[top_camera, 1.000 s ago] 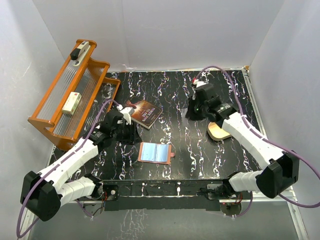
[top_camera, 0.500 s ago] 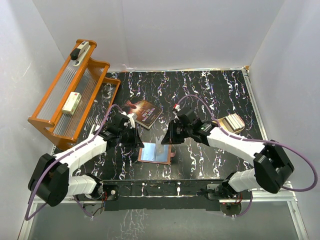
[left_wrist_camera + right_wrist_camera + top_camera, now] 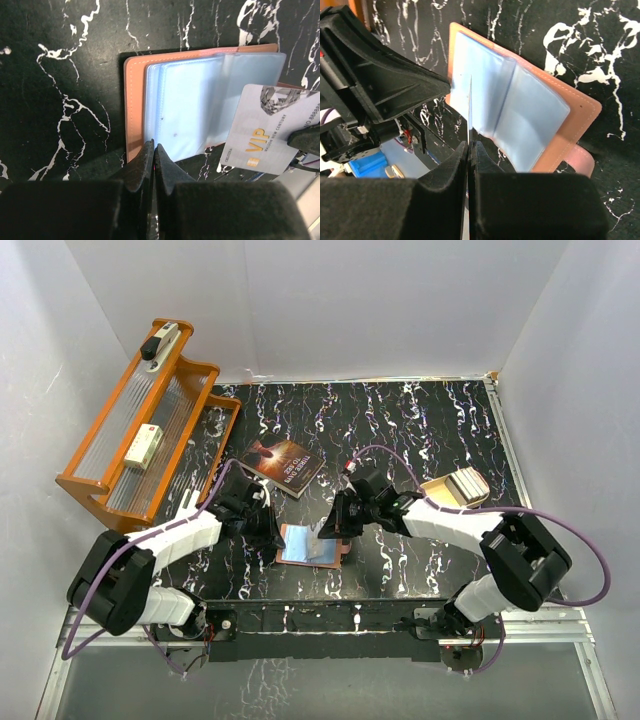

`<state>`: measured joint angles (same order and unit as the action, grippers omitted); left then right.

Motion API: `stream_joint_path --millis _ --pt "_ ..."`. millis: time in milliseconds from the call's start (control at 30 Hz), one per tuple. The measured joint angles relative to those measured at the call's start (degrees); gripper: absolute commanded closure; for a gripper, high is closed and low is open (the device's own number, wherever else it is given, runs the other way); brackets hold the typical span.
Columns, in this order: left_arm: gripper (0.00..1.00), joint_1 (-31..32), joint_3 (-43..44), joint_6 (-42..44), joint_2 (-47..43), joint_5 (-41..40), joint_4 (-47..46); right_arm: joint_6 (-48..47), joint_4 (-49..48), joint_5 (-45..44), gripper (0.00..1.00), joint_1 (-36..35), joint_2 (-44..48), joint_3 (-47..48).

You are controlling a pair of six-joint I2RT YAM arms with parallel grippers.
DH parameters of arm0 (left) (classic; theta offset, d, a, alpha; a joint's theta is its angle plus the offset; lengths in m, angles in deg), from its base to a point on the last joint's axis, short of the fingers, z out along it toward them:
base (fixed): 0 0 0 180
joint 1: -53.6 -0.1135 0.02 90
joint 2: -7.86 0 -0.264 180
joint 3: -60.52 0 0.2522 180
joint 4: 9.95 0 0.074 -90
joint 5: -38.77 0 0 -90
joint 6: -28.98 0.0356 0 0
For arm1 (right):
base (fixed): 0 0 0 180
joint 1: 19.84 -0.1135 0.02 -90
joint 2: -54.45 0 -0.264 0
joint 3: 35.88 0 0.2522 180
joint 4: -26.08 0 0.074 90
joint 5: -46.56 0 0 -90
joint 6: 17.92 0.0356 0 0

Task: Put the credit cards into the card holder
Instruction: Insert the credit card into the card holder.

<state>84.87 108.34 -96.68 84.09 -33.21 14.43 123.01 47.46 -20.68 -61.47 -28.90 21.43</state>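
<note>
The card holder (image 3: 312,545) lies open on the black marbled table, reddish-brown leather (image 3: 135,105) with clear blue sleeves (image 3: 520,115). My right gripper (image 3: 470,145) is shut on a credit card (image 3: 270,132), pale silver with gold "VIP" lettering. The card shows edge-on (image 3: 470,107) in the right wrist view, held upright just over the sleeves at the holder's near side. My left gripper (image 3: 153,146) is shut, its tips resting at the holder's left edge by the sleeve corner. I cannot tell whether it pinches any sleeve. In the top view the left gripper (image 3: 272,532) and right gripper (image 3: 328,530) flank the holder.
A dark paperback book (image 3: 285,465) lies behind the holder. A beige tin (image 3: 455,488) with a pale stack in it sits at the right. An orange rack (image 3: 150,440) stands at the far left.
The left gripper shut and came down to the holder's left edge. The right arm swung from the tin down to the holder, carrying the card.
</note>
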Motion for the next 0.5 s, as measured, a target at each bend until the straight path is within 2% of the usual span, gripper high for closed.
stream_joint_path --millis 300,500 --pt "1.0 0.0 -3.1 -1.7 0.2 0.8 -1.5 -0.4 -2.1 2.8 1.0 0.4 -5.9 -0.3" --pt "1.0 0.0 -4.3 -3.3 -0.3 1.6 -3.6 -1.8 -3.2 5.7 1.0 2.9 -6.5 -2.0"
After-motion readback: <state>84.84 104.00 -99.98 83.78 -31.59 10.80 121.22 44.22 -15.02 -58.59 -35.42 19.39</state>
